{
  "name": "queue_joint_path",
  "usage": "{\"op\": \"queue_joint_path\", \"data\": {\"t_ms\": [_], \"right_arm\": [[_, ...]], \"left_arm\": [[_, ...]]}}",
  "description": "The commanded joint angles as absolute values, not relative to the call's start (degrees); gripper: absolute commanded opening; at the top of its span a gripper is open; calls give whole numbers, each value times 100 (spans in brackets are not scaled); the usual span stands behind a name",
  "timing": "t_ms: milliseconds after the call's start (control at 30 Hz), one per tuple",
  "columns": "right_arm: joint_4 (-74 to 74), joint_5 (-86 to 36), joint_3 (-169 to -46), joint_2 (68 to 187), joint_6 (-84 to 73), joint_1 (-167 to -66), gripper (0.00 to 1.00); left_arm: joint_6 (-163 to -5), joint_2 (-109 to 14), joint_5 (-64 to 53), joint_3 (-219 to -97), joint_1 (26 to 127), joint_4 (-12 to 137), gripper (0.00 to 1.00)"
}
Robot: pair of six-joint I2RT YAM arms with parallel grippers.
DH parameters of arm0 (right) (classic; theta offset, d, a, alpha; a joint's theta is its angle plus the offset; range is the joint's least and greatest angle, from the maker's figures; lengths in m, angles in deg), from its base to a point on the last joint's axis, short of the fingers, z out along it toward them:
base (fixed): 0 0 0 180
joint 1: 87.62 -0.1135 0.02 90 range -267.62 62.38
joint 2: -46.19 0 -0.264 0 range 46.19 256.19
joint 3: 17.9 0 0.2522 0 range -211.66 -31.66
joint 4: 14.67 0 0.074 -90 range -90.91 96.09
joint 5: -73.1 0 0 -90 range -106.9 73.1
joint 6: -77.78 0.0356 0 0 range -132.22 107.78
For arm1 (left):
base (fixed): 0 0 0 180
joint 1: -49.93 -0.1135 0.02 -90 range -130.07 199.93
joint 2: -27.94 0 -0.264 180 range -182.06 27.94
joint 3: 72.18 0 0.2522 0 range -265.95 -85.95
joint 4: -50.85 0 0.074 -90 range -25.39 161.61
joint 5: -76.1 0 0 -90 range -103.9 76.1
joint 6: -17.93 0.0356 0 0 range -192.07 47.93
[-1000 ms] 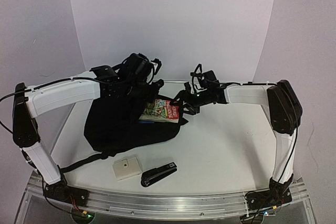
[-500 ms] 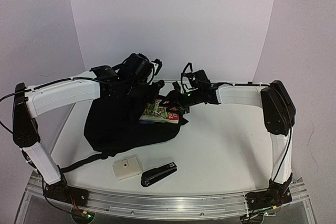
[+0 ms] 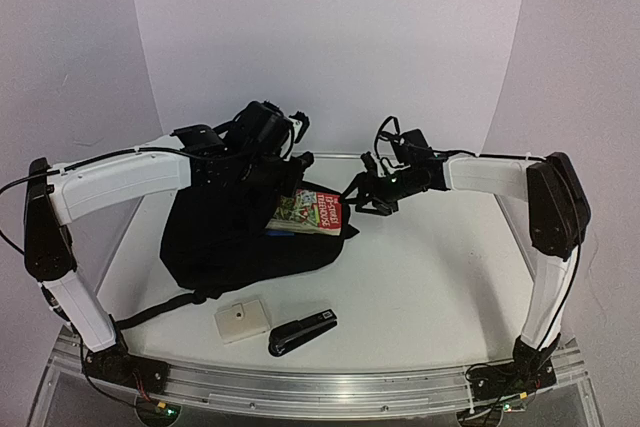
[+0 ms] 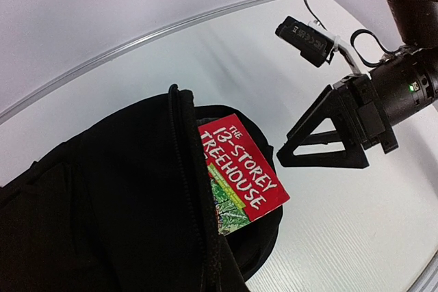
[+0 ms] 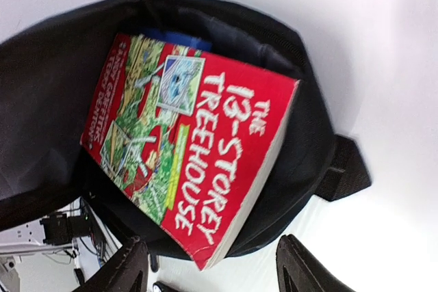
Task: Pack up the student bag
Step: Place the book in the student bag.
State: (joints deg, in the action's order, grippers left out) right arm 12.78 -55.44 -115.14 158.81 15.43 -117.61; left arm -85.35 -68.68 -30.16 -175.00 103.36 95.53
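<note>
Right gripper [image 5: 212, 247] wide, book [image 5: 198, 162] partly hidden in student bag [image 5: 41, 100]

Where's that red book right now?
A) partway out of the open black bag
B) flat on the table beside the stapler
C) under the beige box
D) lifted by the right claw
A: the red book sticks out of the open mouth of the bag, and the right gripper stands open, not gripping it.

red book [image 5: 191, 148] cover-up in open student bag [image 5: 41, 100] mouth | right fingers [image 5: 128, 271] spread apart, holding nothing
</note>
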Motion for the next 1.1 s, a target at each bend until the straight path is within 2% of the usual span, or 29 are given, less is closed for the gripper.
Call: {"op": "queue_joint_path", "data": {"t_ms": [0,167,433,733,900,1067], "right_arm": [[1411,-5894,-11755,16078,1357,-11864,62],[1412,-6207,-12119,16550,1576,-11976,57],[1405,-6267,-12569,16871,1652,-12267,54],[1349,-6150,-13442,17332,1665,-12607,45],[893,-6254,-13752,17710,2024,-12796,38],[194,-6316,-13857,17989,2532,-12967,37]], "left_arm": [[-8481,-6652,-2826,-17635,10389,8978,0],[-8485,-6667,-2798,-17687,10389,9018,0],[-8455,-6751,-2716,-17769,10395,9028,0],[-8444,-6836,-2596,-17769,10401,9021,0],[-8381,-6776,-2569,-17774,10394,9028,0],[-8376,-6683,-2521,-17752,10396,9017,0]]}}
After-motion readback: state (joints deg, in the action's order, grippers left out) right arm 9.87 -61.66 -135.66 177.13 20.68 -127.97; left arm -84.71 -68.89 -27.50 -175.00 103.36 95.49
